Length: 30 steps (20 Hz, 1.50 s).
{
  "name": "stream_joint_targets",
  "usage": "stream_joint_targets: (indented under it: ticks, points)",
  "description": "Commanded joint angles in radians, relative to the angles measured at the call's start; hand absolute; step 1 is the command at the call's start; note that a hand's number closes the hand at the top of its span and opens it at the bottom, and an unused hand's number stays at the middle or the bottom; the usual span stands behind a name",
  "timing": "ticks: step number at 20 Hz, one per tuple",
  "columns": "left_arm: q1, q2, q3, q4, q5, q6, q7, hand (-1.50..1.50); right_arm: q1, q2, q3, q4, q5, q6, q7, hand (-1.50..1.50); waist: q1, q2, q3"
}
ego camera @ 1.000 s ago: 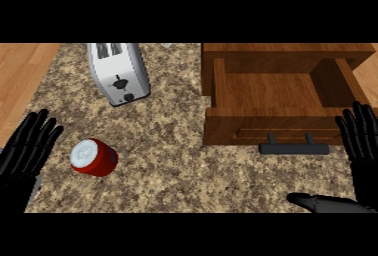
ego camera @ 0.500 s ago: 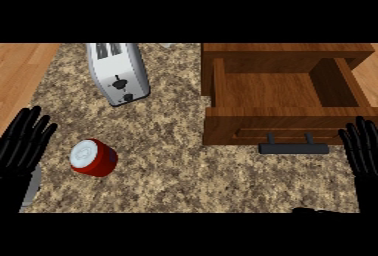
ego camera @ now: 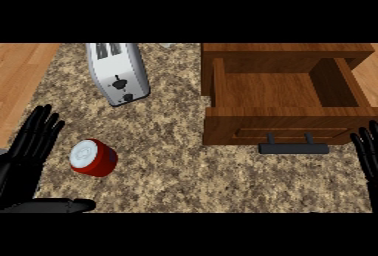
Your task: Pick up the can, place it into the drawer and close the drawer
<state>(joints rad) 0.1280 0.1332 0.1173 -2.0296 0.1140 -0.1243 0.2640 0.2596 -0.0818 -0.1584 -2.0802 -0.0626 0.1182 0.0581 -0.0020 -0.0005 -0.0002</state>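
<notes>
The short red metal can [ego camera: 93,158] with its white lid stood upright on the speckled granite counter [ego camera: 177,165] near the left edge; the left hand [ego camera: 26,155] rested just beside it, fingers straight; the right hand [ego camera: 367,154] showed straight fingers at the right edge; the wooden drawer [ego camera: 284,112] with its black bar handle [ego camera: 293,148] stood open; a silver toaster [ego camera: 117,72] sat at the far edge.

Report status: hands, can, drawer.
Left hand open, beside the can, not touching. Right hand open at right edge. Can upright on the counter. Drawer open, path unobstructed.

No lettering, label or number can be read anywhere (the can [ego camera: 93,157] included).
</notes>
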Motion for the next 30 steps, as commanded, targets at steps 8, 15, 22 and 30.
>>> stream_joint_targets:
  ticks: [8,15,22,30]
  points:
    - [-0.01,-0.061,-0.019,0.167,-0.101,0.016,-0.152,-1.5,0.041,0.003,-0.061,0.004,-0.023,0.058,-0.04,-1.5,-0.002,0.0,0.0]
    - [0.007,-0.012,0.084,0.384,-0.081,-0.045,-0.355,-1.5,0.007,0.01,-0.039,-0.032,0.006,0.043,0.026,-1.5,-0.001,0.0,0.0]
    - [-0.087,-0.002,0.105,0.547,-0.076,-0.061,-0.415,-1.5,-0.056,0.039,-0.022,0.094,0.052,0.04,-0.047,-1.5,0.0,0.001,0.0]
    - [-0.059,0.042,0.144,0.627,-0.099,-0.083,-0.504,-1.5,-0.043,0.011,-0.087,0.033,-0.008,0.069,0.017,-1.5,0.001,0.0,0.0]
